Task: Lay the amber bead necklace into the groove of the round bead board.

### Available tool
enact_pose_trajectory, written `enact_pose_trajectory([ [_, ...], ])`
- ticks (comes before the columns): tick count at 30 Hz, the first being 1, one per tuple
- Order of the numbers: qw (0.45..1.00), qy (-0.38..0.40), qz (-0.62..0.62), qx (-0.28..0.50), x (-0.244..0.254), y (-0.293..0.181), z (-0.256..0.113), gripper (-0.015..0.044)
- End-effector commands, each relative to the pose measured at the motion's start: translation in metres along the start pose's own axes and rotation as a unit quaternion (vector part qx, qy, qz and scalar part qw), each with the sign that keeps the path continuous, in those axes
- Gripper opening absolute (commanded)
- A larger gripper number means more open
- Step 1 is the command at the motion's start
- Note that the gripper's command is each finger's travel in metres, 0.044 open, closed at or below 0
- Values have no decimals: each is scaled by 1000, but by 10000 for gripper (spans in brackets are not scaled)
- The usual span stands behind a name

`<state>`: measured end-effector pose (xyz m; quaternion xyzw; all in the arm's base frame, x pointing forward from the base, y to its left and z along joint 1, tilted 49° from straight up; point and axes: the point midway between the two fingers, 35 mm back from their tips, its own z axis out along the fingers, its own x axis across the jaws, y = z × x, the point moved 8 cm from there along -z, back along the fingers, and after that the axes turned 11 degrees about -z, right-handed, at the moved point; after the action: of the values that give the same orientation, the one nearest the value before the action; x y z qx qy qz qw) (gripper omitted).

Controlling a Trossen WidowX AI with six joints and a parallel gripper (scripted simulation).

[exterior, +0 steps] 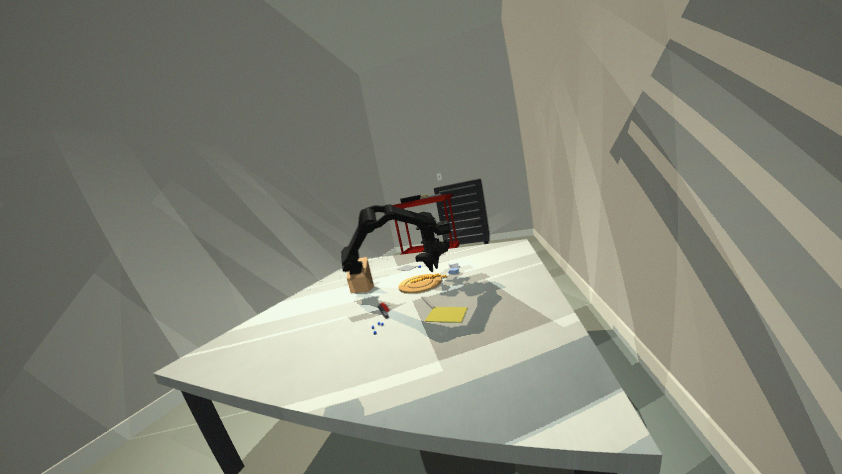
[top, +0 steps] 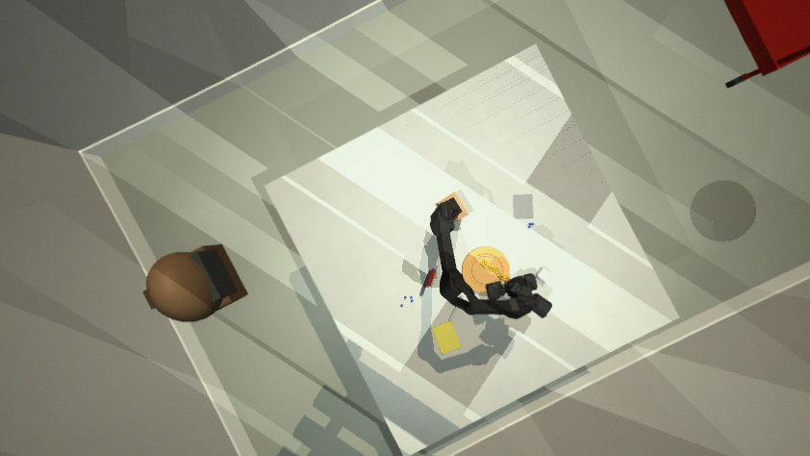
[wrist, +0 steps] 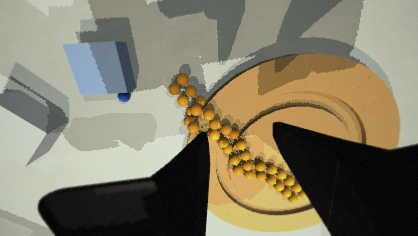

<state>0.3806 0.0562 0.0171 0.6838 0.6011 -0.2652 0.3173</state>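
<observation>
The amber bead necklace [top: 493,269] [wrist: 235,160] lies bunched in a narrow double strand across the round bead board [top: 470,272] [exterior: 406,287] [wrist: 320,75]. In the wrist view one end of the strand crosses the board's rim to the outside. The other end lies over the board's inner part and runs behind the right finger. The strand does not follow the round groove. My gripper [exterior: 433,268] [wrist: 239,133] is open, with its fingers part-way apart, above the board near its rim. The strand passes below the gap, and no beads show gripped between the fingertips.
A pale blue block [exterior: 453,269] [wrist: 95,67] stands beside the board, with a blue bead [wrist: 124,97] by it. A yellow square [top: 446,338] [exterior: 446,314], a red and grey tool [top: 429,280] [exterior: 383,309] and a grey square [top: 522,206] lie on the table.
</observation>
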Motion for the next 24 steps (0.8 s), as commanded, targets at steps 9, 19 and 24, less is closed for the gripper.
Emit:
enact_pose_trajectory([
  [9, 992, 4, 123, 1, 17, 8, -4, 200],
  [19, 992, 5, 124, -2, 17, 9, 5, 200],
  [24, 992, 5, 124, -2, 17, 9, 13, 200],
])
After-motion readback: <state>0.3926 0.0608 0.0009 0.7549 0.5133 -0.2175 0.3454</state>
